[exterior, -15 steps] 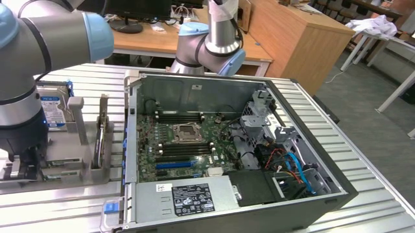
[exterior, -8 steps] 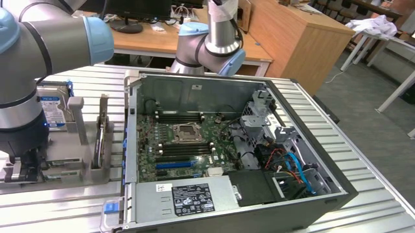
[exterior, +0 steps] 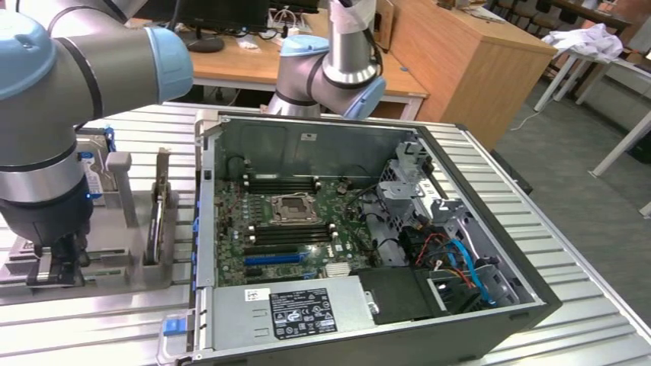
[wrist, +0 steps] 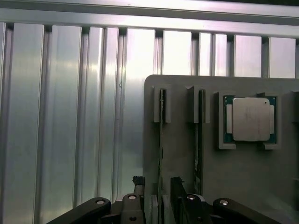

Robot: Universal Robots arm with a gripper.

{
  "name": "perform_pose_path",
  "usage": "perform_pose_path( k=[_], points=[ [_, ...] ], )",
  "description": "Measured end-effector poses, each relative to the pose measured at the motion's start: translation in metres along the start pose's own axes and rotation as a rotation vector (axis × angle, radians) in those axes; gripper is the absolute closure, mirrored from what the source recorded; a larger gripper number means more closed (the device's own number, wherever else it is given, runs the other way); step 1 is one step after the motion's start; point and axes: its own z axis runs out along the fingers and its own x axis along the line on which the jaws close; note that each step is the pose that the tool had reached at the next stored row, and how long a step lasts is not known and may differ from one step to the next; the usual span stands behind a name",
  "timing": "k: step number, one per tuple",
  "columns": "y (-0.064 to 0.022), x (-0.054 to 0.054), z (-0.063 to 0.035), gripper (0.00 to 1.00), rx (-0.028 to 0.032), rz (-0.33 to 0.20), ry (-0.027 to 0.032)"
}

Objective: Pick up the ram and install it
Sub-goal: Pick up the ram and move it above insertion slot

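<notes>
1. Ram [wrist: 162, 135] stands on edge in a slot of the grey holder [wrist: 182, 154], straddled by your tool [wrist: 156, 183], whose fingers are spread wide.
2. You see the holder on the ribbed counter [exterior: 91, 328], lower left of the exterior frame.
3. Open computer case [exterior: 305, 145] sits just beside it.

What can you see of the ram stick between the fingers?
The ram is seen edge-on: a thin, dark green strip standing on its long edge in a slot of the grey holder, one end cradled by a grey bracket. A second stick stands parallel beside it. The open fingers flank it; contact can't be told.
</notes>
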Motion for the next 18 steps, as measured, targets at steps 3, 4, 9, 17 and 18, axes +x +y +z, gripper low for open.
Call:
perform_pose_path(
  k=[3, 4, 9, 17, 18],
  points=[
    [-0.0005, 0.0, 0.0, 0.64, 0.0, 0.0, -0.0001],
    [-0.0005, 0.0001, 0.0, 0.64, 0.0, 0.0, 0.0],
    [-0.0008, 0.0001, 0.0012, 0.64, 0.0, 0.0, -0.0001],
    [-0.0008, 0.0002, 0.003, 0.64, 0.0, 0.0, 0.0],
    [-0.0008, 0.0002, 0.003, 0.64, 0.0, 0.0, 0.0]
  ],
)
